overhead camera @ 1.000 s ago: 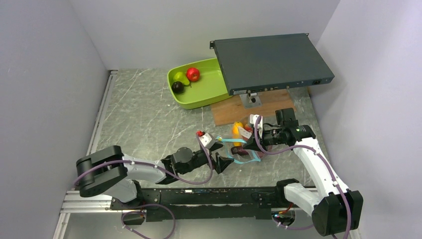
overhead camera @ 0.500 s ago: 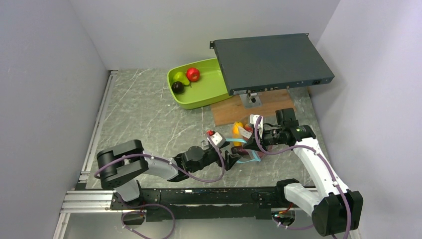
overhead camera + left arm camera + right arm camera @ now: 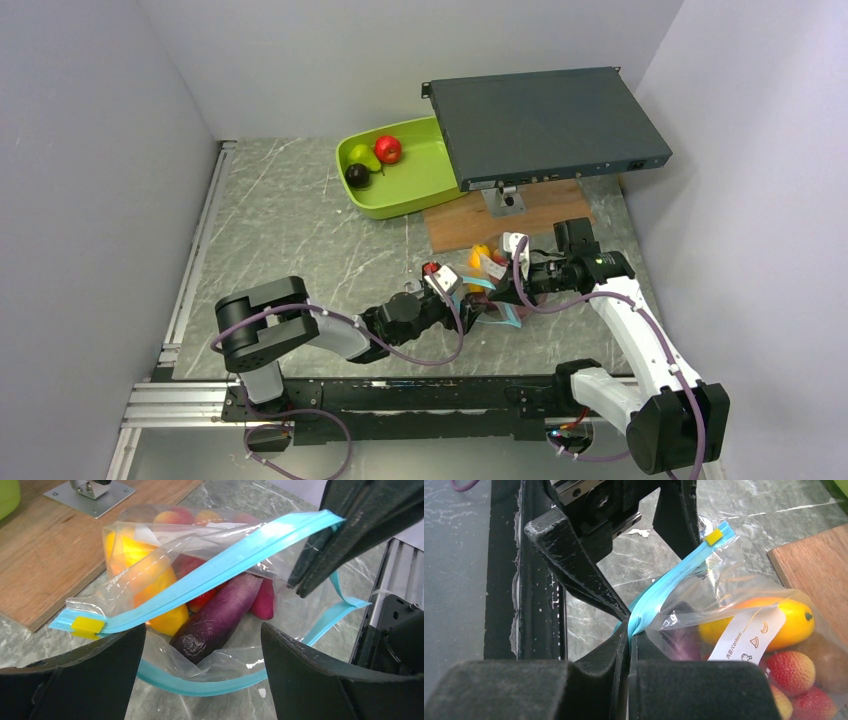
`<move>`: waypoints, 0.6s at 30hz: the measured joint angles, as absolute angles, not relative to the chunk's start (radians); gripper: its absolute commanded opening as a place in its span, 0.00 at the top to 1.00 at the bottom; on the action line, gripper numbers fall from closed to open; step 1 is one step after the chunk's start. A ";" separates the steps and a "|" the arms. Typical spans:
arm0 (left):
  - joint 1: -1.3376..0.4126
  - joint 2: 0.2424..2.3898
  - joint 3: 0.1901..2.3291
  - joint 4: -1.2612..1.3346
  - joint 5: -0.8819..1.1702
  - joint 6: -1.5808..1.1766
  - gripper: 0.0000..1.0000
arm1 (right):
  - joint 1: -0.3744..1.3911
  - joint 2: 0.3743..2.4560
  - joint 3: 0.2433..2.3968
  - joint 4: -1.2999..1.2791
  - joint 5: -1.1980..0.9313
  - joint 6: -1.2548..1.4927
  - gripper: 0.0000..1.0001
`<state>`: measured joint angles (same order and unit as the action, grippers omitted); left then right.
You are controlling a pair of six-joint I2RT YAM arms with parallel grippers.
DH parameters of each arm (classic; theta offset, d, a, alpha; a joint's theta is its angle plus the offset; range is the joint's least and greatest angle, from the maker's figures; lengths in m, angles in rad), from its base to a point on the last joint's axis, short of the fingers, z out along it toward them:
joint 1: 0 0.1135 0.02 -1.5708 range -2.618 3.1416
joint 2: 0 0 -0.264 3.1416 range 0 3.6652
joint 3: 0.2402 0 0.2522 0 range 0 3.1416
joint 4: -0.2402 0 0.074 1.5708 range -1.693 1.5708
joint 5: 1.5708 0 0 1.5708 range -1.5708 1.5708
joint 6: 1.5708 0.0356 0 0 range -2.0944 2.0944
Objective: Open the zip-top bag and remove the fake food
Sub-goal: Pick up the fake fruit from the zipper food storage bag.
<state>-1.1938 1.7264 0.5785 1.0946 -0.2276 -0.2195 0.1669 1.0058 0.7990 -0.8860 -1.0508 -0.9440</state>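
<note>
The zip-top bag (image 3: 210, 580) lies on the marble worktop (image 3: 290, 230) between the two arms, its far end just at the edge of a wooden board (image 3: 60, 545). The right fingers (image 3: 629, 632) are pressed fully together on the upper blue zip strip, pinching it and lifting that lip off the lower one, so the mouth gapes. The left fingers (image 3: 470, 316) are spread wide and grip nothing; in the left wrist view they stand one to each side of the open mouth, close to the plastic (whether they touch it cannot be told). A yellow slider (image 3: 87, 626) sits at the end of the raised strip. The fake food (image 3: 791, 672) inside includes a purple eggplant (image 3: 220, 615) nearest the opening, an orange-yellow mango (image 3: 774, 622) and knobbly red pieces behind. At the far side a lime-green tray (image 3: 420, 185) holds a red apple (image 3: 388, 149), a green pear (image 3: 362, 155) and a dark plum (image 3: 357, 175).
</note>
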 measured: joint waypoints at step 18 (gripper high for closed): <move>-1.154 1.729 0.539 1.125 -0.313 -0.177 0.18 | 0.128 0.970 0.808 -1.036 -1.134 -1.095 0.45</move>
